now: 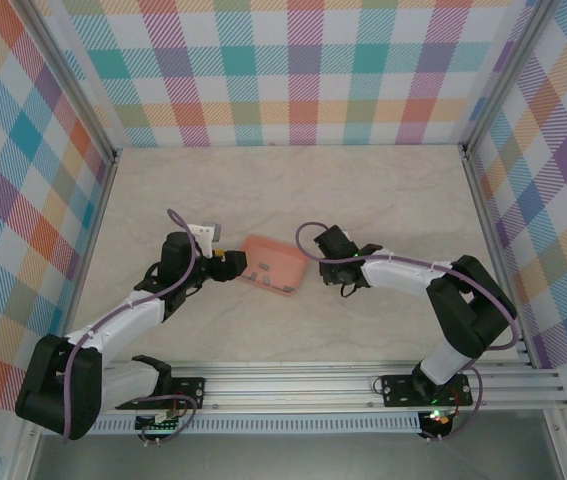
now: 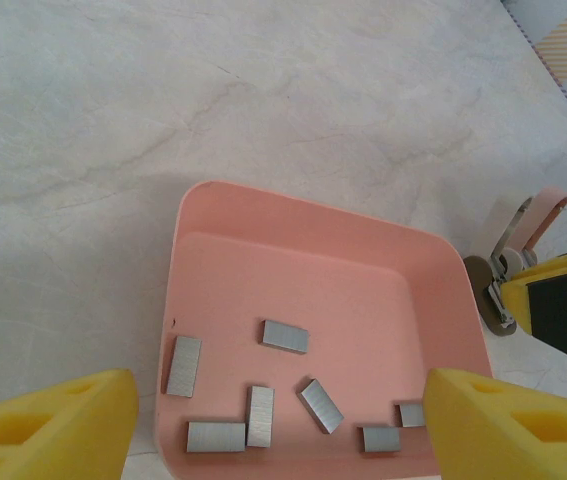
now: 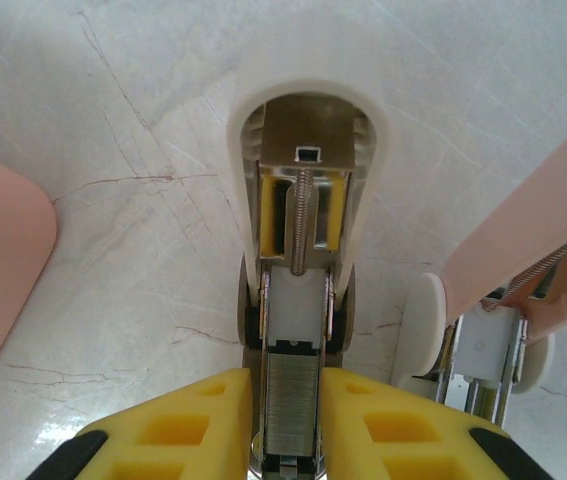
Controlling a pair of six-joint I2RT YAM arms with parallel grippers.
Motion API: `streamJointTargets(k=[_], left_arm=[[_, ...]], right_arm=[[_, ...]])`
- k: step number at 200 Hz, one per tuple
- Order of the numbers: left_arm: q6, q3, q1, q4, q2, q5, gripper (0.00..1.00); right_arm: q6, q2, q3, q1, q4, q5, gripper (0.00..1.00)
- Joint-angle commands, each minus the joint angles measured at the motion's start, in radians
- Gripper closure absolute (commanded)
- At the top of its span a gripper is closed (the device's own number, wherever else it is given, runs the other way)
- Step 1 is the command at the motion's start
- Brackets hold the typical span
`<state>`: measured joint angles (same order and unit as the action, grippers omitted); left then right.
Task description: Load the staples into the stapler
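Several small grey staple strips (image 2: 285, 336) lie loose in the salmon-pink tray (image 2: 293, 215). My left gripper (image 2: 278, 440) hangs open over the tray's near edge, one yellow finger (image 2: 48, 425) at each side, nothing between them. In the top view the left gripper (image 1: 225, 263) sits just left of the tray (image 1: 273, 264). The stapler (image 3: 303, 150) lies opened up, its white lid swung away from me, spring and pusher bare. A strip of staples (image 3: 291, 425) sits in its metal channel. My right gripper (image 3: 291, 385) is shut on that channel, and the right gripper (image 1: 338, 268) stands right of the tray.
A pink-topped part with a spring and a white round hinge (image 3: 508, 300) stands just right of the held stapler; it also shows beyond the tray's right wall (image 2: 523, 225). Marbled tabletop (image 1: 293, 190) lies behind, with checked walls on three sides.
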<state>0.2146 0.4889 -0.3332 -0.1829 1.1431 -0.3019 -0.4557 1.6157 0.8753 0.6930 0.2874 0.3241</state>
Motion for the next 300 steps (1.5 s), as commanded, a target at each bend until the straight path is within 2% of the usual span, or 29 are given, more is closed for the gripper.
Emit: streamJointTargets(k=[1,58,110,150,169,196,258,300], left_arm=[[-0.018,-0.007,-0.009,0.0,-0.022,0.004,0.25],[-0.018,-0.003,-0.009,0.002,-0.024,0.003,0.25],[-0.018,-0.001,-0.009,0.002,-0.021,0.003,0.25],[-0.017,0.006,-0.009,-0.001,-0.016,-0.006,0.25],[-0.013,0.016,-0.009,0.0,-0.018,-0.029,0.26],[0.002,0.041,-0.009,0.026,-0.019,-0.024,0.26],[-0.001,0.12,-0.009,0.104,0.044,-0.001,0.27],[-0.01,0.121,-0.01,0.082,0.059,0.078,0.28]], right_arm=[[-0.001,-0.006,0.007,-0.007,0.006,-0.011,0.75],[0.0,-0.122,0.027,-0.012,0.062,-0.005,0.75],[-0.074,-0.17,0.059,-0.074,0.121,-0.115,0.76],[-0.113,-0.161,0.074,-0.096,0.145,-0.173,0.75],[-0.14,-0.144,0.083,-0.116,0.152,-0.22,0.71],[-0.181,-0.119,0.104,-0.133,0.18,-0.272,0.7],[-0.243,-0.064,0.151,-0.165,0.229,-0.301,0.71],[-0.252,-0.053,0.13,-0.168,0.21,-0.275,0.73]])
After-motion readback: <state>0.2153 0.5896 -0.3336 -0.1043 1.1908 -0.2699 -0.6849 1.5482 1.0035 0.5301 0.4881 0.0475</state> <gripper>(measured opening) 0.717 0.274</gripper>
